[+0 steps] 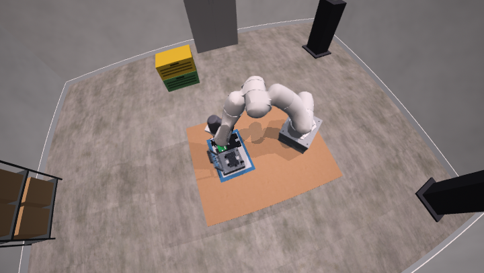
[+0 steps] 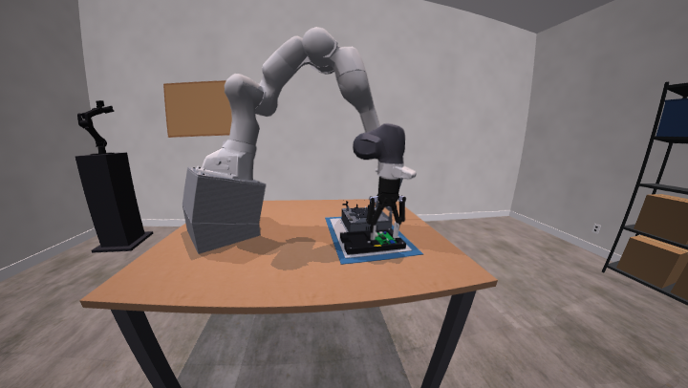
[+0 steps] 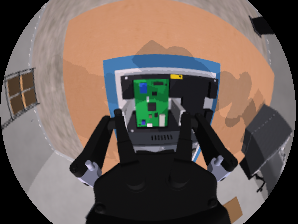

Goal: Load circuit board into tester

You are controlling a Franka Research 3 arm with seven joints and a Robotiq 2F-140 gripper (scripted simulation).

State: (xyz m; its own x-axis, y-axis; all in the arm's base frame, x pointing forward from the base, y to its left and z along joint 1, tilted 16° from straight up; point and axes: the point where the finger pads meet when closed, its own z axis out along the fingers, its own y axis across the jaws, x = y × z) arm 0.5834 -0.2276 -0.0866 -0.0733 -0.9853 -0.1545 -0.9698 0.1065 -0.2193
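Note:
The green circuit board [image 3: 152, 104] lies component side up in the black tray on the blue mat. It also shows in the top and exterior views [image 1: 222, 148] [image 2: 383, 237]. My gripper [image 3: 151, 104] points straight down over the tray, its fingers open on either side of the board's near end and holding nothing. In the exterior view the fingers [image 2: 385, 230] reach down to about board level. The grey tester [image 1: 231, 161] [image 2: 358, 219] stands next to the tray on the same mat, its nest uncovered. The tester's pins and posts are too small to make out.
The blue mat [image 2: 373, 250] lies on the orange table. The robot's grey base block [image 2: 221, 206] stands at the table's far left. A shelf with boxes [image 2: 664, 226] and a black pedestal [image 2: 110, 197] stand away from the table.

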